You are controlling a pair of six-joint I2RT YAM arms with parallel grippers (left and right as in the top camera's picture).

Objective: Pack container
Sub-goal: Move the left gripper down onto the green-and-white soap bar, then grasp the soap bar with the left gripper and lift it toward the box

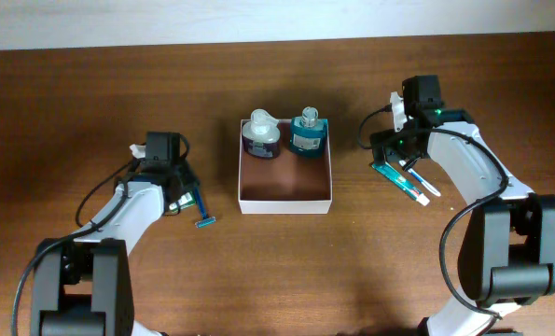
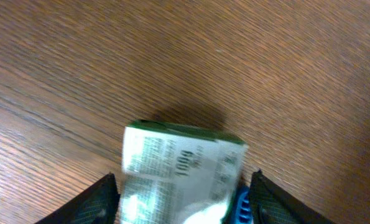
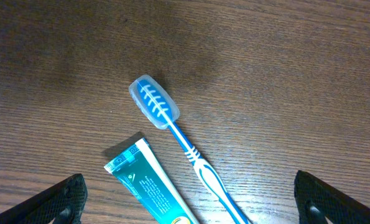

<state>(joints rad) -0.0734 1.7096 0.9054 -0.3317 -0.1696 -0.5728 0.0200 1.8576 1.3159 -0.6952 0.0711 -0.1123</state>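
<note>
- While both arms sit low over the table (image 1: 286,280), I see the container (image 1: 286,204) at mid-table, square, white walls, reddish-brown floor, open top.
- Two bottles stand inside along its 12 o'clock wall: white-and-purple bottle (image 1: 262,136) at the 11 o'clock corner, teal bottle (image 1: 307,132) at the 1 o'clock corner, just beside each other. The 6 o'clock half of the floor is bare.
- Left gripper (image 1: 178,191) is at the container's 9 o'clock, apart from it. In its wrist view, the jaws of the left gripper (image 2: 183,202) stand partway in, one on each side of a green-and-white packet (image 2: 181,168); I cannot tell if they press it.
- Blue item (image 2: 239,202) sits at the packet's 4 o'clock edge, blurred. Overhead, a small blue-headed razor-like piece (image 1: 205,221) lies at the gripper's 5 o'clock.
- Right gripper (image 1: 395,154) is at the container's 3 o'clock, apart from it. In its wrist view, the right gripper (image 3: 188,186) is spread wide, gripping nothing.
- Below it on the wood: blue toothbrush (image 3: 178,140), capped head at 11 o'clock, handle running to 5 o'clock; teal toothpaste tube (image 3: 148,183) just beside it on the 7 o'clock side.
</note>
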